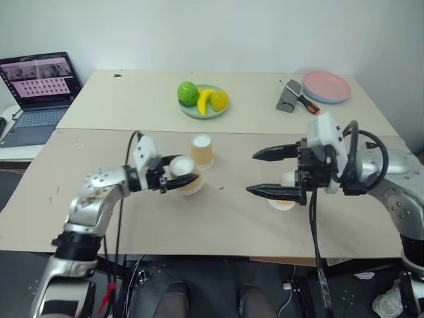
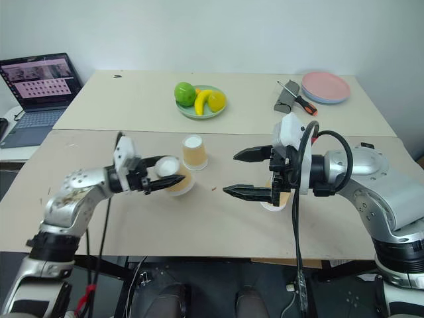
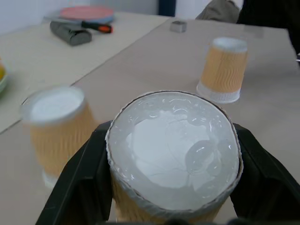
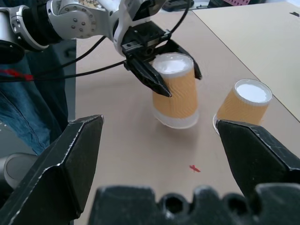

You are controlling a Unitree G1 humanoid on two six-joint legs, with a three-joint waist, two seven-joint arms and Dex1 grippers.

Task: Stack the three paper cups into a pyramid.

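You have 3 paper cups on the table (image 1: 218,225), all upside down. Your left pincer (image 2: 173,173) is closed on 1 cup (image 4: 175,89); its 2 black fingers (image 4: 149,77) press the orange sides near the white base, and the rim of this cup looks slightly lifted and tilted above the table. The 2nd cup (image 2: 194,152) stands just beyond this pincer, near the held cup but not touching it. Your right pincer (image 1: 273,172) is wide open and holds nothing; it points toward the left pincer with free table between them. The 3rd cup (image 3: 223,69) stands on the table right behind the lower finger of the right pincer, partly hidden by it.
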